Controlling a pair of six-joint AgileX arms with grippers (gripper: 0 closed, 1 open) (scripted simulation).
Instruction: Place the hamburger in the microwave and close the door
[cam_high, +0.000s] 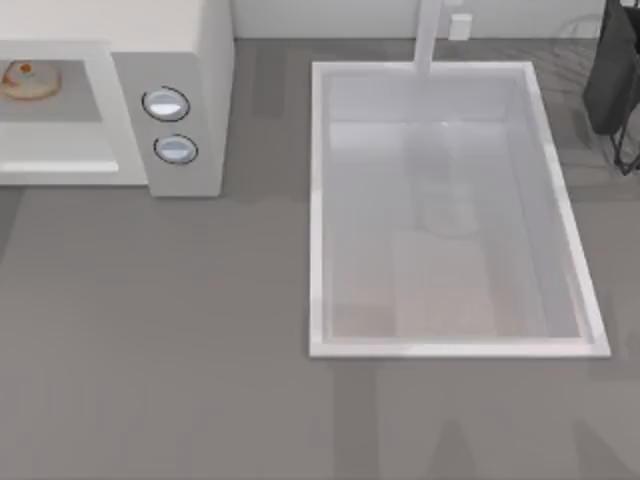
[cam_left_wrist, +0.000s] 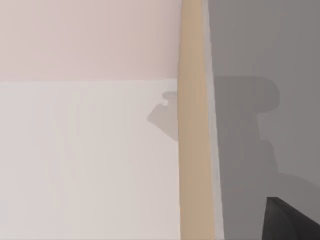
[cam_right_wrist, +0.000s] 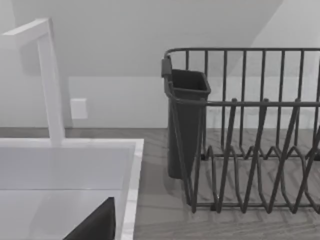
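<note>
The hamburger (cam_high: 30, 80) is a small cream lump with orange-brown patches, lying inside the open cavity of the microwave (cam_high: 190, 40) at the table's far left. Two round bluish knobs (cam_high: 166, 104) sit on the microwave's side panel. The door is out of view. In the left wrist view, a dark part of my left gripper (cam_left_wrist: 290, 222) sits close to a pale flat surface with a tan strip (cam_left_wrist: 195, 150), and its shadow falls on the grey beside it. A dark part of my right gripper (cam_right_wrist: 97, 225) hangs over the sink's corner by the dish rack.
A white rectangular sink basin (cam_high: 318, 200) with a white faucet (cam_high: 428, 35) takes up the middle and right of the table. A dark wire dish rack (cam_right_wrist: 250, 140) with a dark cup holder (cam_right_wrist: 186, 125) stands at the far right. Bare grey tabletop (cam_high: 160, 340) spreads across the front.
</note>
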